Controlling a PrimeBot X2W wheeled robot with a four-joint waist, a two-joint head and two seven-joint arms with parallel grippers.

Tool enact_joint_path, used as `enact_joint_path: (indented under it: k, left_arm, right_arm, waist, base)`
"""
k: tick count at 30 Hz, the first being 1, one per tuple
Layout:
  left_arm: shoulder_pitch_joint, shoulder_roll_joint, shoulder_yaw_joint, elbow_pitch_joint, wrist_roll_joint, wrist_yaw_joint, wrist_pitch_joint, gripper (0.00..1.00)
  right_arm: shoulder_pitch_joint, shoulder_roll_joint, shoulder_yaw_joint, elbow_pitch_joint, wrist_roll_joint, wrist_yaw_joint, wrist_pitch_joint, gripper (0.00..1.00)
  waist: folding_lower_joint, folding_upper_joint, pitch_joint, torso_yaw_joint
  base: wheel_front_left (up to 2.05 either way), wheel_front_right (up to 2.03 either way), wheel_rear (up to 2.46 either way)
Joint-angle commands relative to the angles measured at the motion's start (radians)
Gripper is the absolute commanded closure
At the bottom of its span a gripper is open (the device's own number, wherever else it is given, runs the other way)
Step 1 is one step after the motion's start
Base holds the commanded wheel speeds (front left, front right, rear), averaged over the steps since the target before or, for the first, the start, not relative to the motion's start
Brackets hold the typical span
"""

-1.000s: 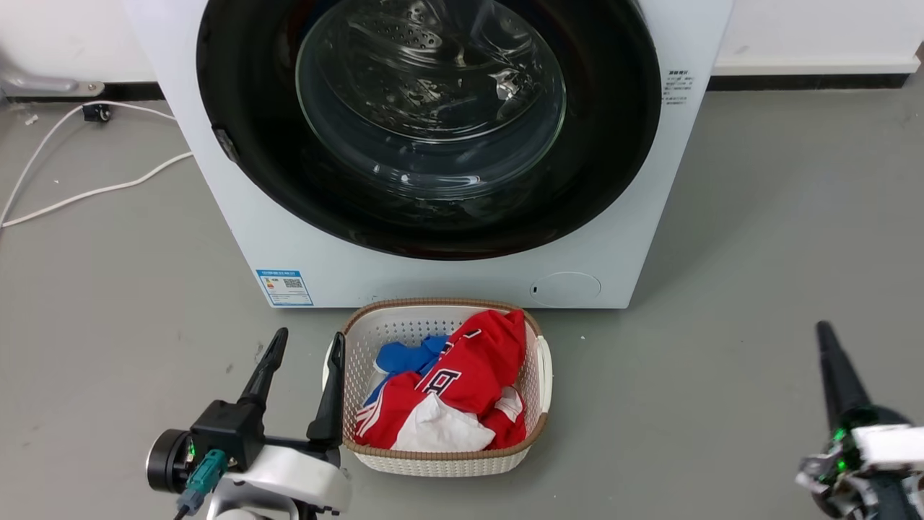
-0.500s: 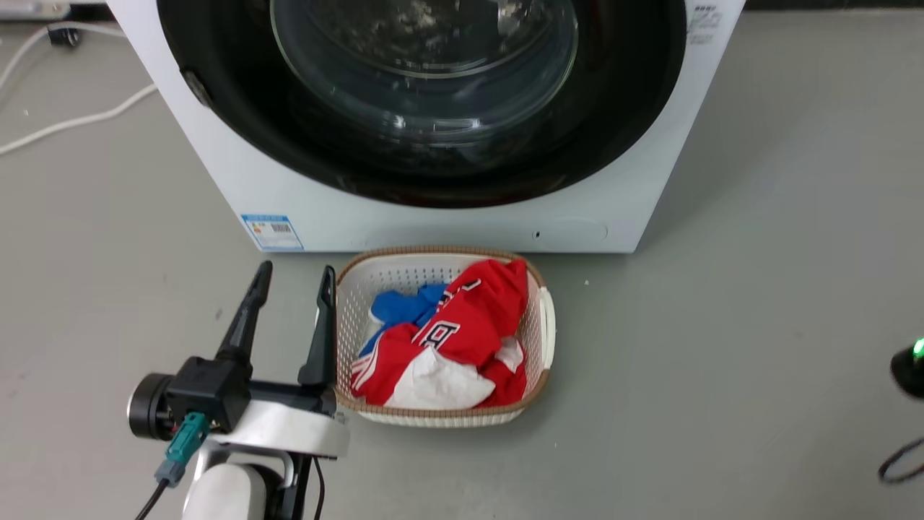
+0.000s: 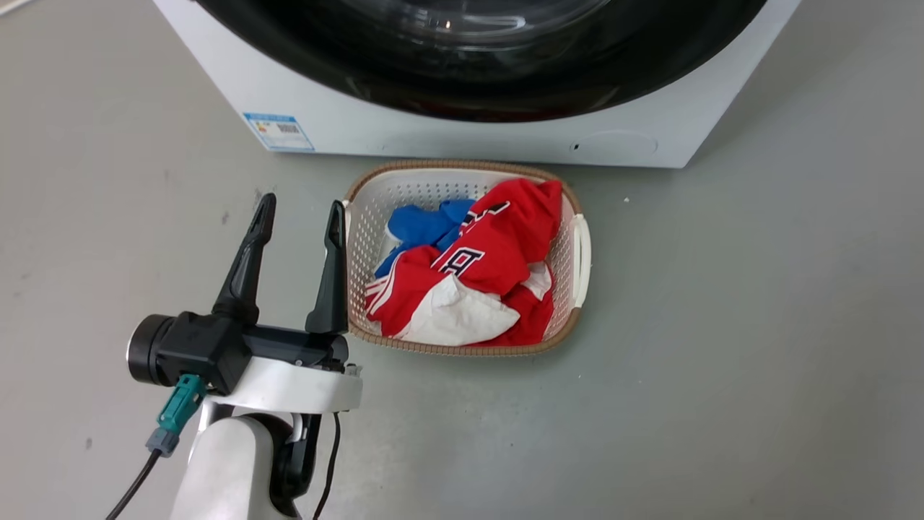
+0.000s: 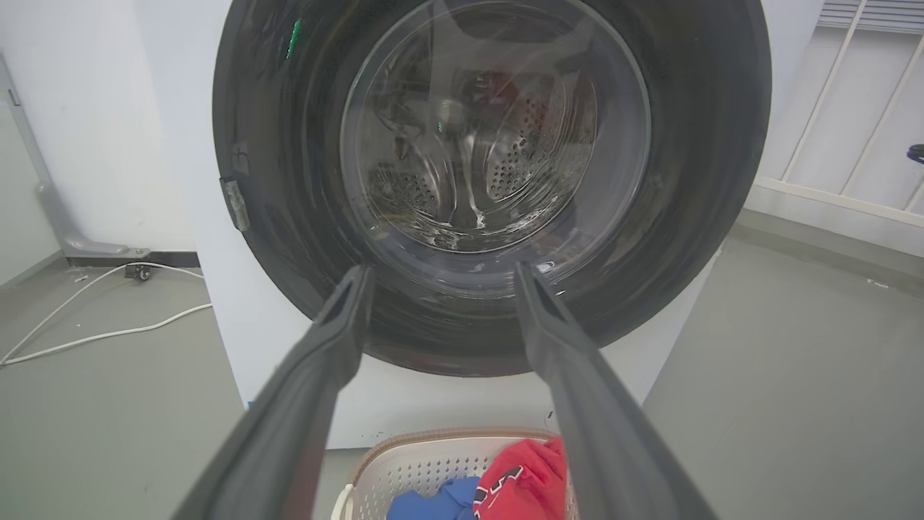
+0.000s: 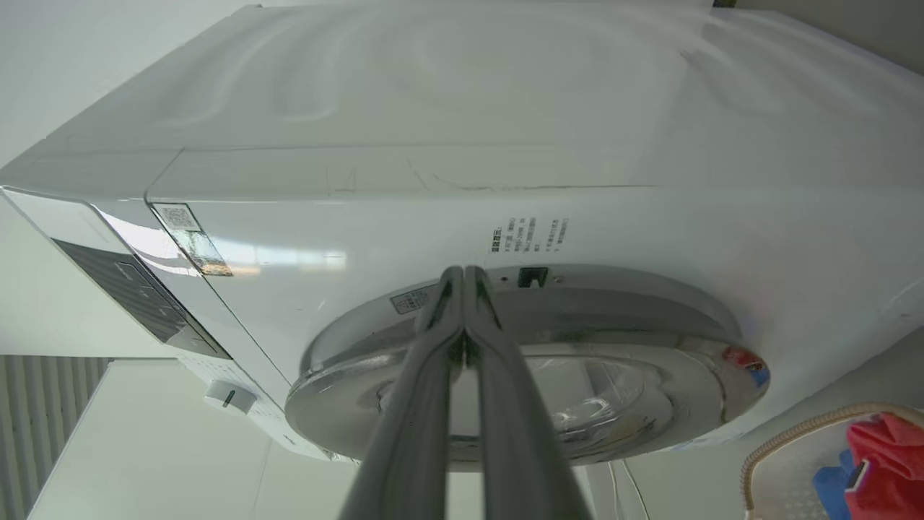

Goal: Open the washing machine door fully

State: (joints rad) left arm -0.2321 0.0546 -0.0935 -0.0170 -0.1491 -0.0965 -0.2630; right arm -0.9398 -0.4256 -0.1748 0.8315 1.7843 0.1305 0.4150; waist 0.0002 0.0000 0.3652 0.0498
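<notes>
L gripper (image 3: 302,204) hangs w/ fingers spread wide, empty, just left of basket (image 3: 462,165) on floor, R gripper (image 5: 462,273) has fingers pressed together, nothing btwn them, tips by rim of door (image 5: 650,339), which stands slightly ajar from front of washer (image 5: 433,209).

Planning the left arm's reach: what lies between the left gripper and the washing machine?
Head view: bare grey floor between left gripper and washing machine; the laundry basket sits beside that stretch.
</notes>
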Motion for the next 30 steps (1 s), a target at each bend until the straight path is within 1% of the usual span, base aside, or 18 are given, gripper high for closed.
enact_joint_path:
  k: [1, 6, 10, 20, 30]
  left_arm:
    - [-0.015, -0.002, -0.001, -0.006, -0.002, 0.004, -0.003, 0.0]
    - [-0.033, -0.003, -0.008, -0.02, -0.011, 0.009, -0.003, 0.0]
    - [-0.048, -0.004, -0.017, -0.026, -0.013, 0.013, -0.003, 0.0]
    - [-0.081, -0.004, -0.044, -0.038, -0.011, 0.026, -0.003, 0.0]
    - [-0.104, -0.004, -0.058, -0.048, -0.007, 0.032, -0.003, 0.0]
  right_arm:
    - [-0.038, -0.005, 0.02, 0.01, -0.002, 0.0, 0.021, 1.0]
    - [-0.168, -0.004, 0.111, 0.048, -0.016, 0.0, 0.097, 1.0]
    - [-0.253, 0.007, 0.18, 0.078, -0.047, 0.0, 0.131, 1.0]
    - [-0.421, 0.042, 0.292, 0.125, -0.12, 0.0, 0.132, 1.0]
    - [-0.527, 0.067, 0.341, 0.203, -0.159, 0.0, 0.122, 1.0]
  waist:
    - [-0.0002, 0.0, 0.026, 0.013]
    - [-0.0002, 0.0, 0.06, 0.017]
    - [-0.0002, 0.0, 0.084, 0.021]
    - [-0.0002, 0.0, 0.148, 0.027]
    - [-0.0002, 0.0, 0.205, 0.029]
  base:
    - [0.0, 0.0, 0.0]
    - [0.0, 0.0, 0.0]
    - [0.0, 0.0, 0.0]
    - [0.0, 0.0, 0.0]
    - [0.0, 0.0, 0.0]
